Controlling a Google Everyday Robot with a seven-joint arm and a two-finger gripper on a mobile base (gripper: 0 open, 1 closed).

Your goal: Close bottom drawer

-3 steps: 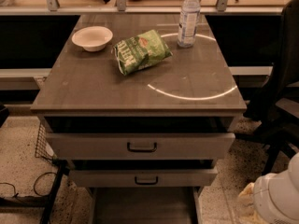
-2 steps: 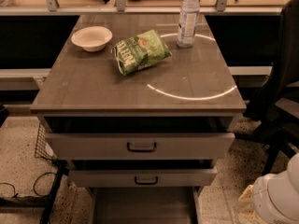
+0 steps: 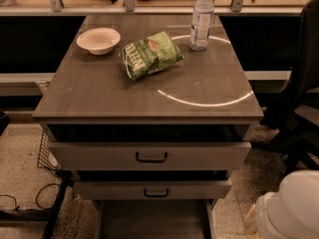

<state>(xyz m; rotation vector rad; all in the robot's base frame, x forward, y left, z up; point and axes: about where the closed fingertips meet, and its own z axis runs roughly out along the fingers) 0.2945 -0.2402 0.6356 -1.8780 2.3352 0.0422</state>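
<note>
Bottom drawer sits pulled far out, front below frame: not yet closed. Tool partly in view at the lower right, state cannot be told; only white robot shell and part of the tan fingers show.

The surface is a grey-brown, wood-grained cabinet top. A white bowl sits upright near its far left corner. A green snack bag lies flat near the bowl, toward the middle, not touching it. A clear water bottle stands upright at the far right, at the far edge of a bright ring of light. The tool is partly in view at the lower right.
</note>
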